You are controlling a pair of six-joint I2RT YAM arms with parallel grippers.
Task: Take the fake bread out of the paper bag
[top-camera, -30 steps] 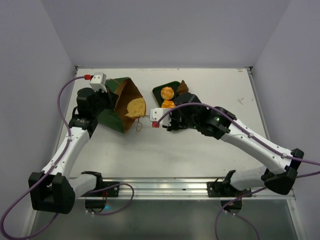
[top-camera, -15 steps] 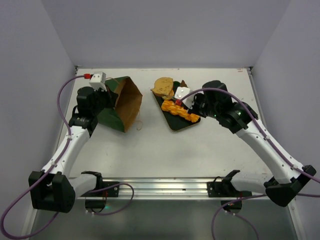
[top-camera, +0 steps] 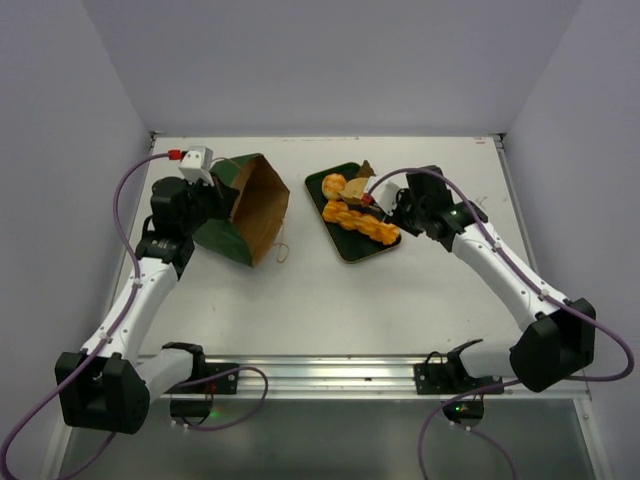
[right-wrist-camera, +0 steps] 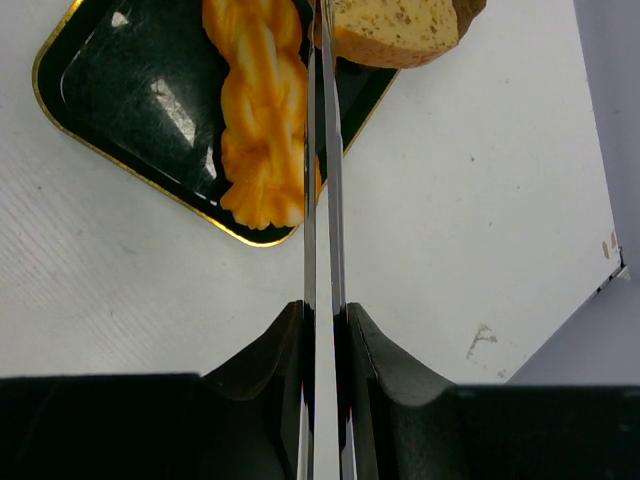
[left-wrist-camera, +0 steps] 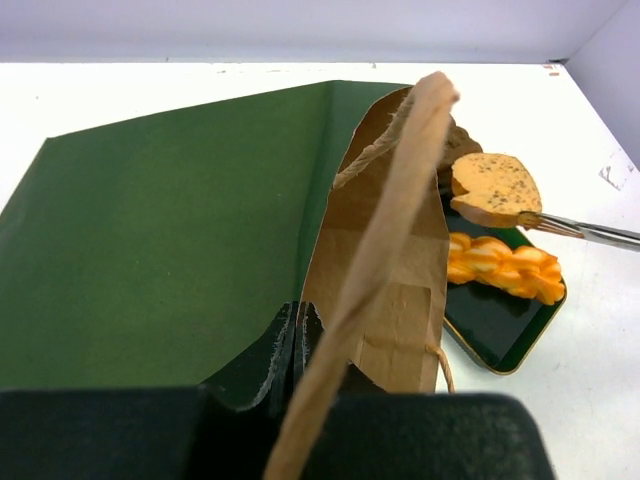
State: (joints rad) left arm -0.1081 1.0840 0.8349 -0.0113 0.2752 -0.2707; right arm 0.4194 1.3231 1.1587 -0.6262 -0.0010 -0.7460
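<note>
The dark green paper bag lies tilted on its side, its brown mouth facing right; no bread shows inside. My left gripper is shut on the bag's wall near the mouth, seen in the left wrist view. My right gripper is shut on metal tongs, which pinch a flat speckled bread slice just over the tray. On the tray lie a braided orange pastry, a round bun and a dark brown pointed piece.
The tray sits just right of the bag mouth, a bag cord handle hanging between them. White walls enclose the table at the back and sides. The rail with the arm bases runs along the near edge.
My right arm drew the tongs and the bread slice from the bag mouth to the tray, first to its far end, now lower over its middle. The left gripper held the bag still.
</note>
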